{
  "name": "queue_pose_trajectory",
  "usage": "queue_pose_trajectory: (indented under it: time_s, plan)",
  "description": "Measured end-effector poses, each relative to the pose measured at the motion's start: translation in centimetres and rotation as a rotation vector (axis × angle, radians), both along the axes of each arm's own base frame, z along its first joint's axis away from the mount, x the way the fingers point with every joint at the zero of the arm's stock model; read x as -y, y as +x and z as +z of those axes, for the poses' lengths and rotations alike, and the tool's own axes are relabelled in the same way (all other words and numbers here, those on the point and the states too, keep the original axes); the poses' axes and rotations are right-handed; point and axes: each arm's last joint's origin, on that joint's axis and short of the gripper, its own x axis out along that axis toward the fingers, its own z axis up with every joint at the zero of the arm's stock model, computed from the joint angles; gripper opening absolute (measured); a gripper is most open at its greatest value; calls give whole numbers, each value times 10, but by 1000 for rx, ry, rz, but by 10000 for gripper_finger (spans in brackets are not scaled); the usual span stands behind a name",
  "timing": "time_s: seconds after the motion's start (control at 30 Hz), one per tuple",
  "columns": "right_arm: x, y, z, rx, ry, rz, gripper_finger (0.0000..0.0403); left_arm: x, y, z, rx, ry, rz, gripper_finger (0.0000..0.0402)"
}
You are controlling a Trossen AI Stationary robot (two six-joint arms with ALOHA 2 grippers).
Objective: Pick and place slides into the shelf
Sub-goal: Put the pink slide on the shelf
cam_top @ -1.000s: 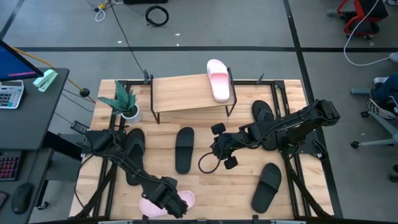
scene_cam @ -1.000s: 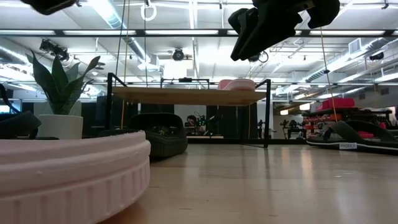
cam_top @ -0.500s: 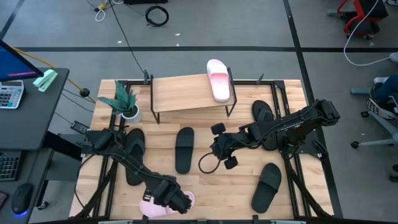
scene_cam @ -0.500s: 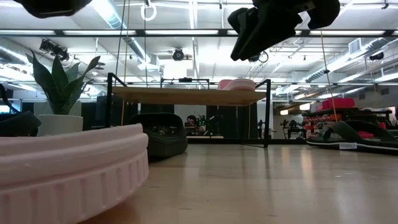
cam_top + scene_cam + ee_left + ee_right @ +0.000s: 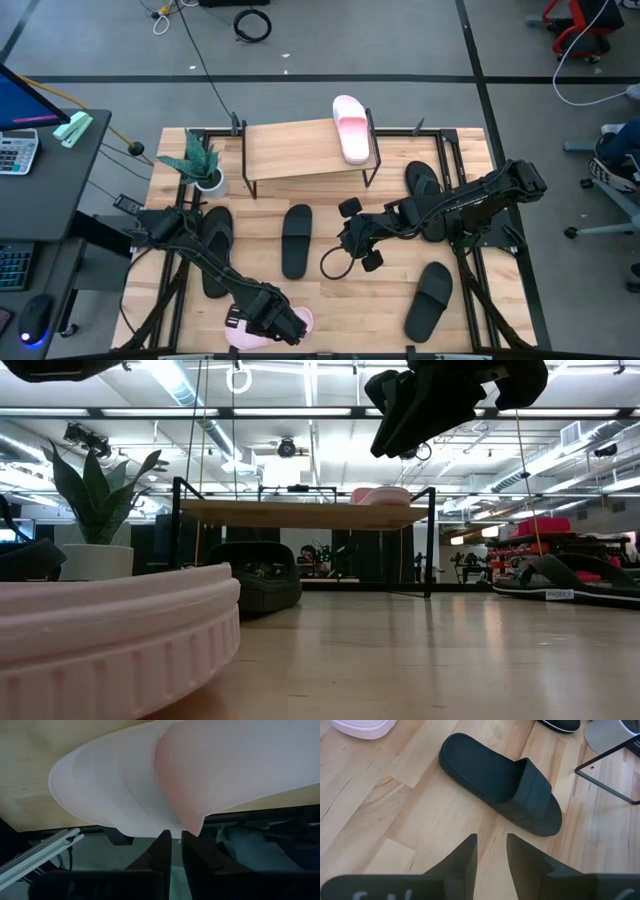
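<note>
Over pink slide [image 5: 262, 328], left gripper [image 5: 285, 328] lower

Your robot has two dark, near-black arms, each built from chunky jointed segments with a matte finish. The left arm's gripper [image 5: 275, 325] is a blocky black housing; from its wrist camera its two fingers [image 5: 161, 851] look like narrow black wedges with flat inner faces. The right arm's gripper [image 5: 358, 238] carries rounded black knobs on its sides, and a thin black cable loops loosely beneath it. Its fingers [image 5: 461, 857] are broad, tapering dark grey blades, and pale lettering shows partly on the housing just behind them, too cut off to read.
</note>
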Motion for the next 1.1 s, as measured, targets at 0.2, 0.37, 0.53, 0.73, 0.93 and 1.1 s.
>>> queue_pose_trajectory:
  time_s: [0.2,0.37,0.53,0.73,0.93,1.1]
  plan:
    - [0,0,0,0,0,0,110,-3,3,-1,89,42,-122,38]
    - [0,0,0,0,0,0,110,-5,4,-1,148,70,-211,28]
    - [0,0,0,0,1,-2,110,-6,6,-1,221,84,-366,16]
    - [0,0,0,0,2,-2,110,-14,13,-1,223,50,-384,18]
    - [0,0,0,0,2,-2,110,-9,8,0,159,-17,-329,72]
    - [0,0,0,0,2,-2,110,1,-3,-4,95,-29,-301,134]
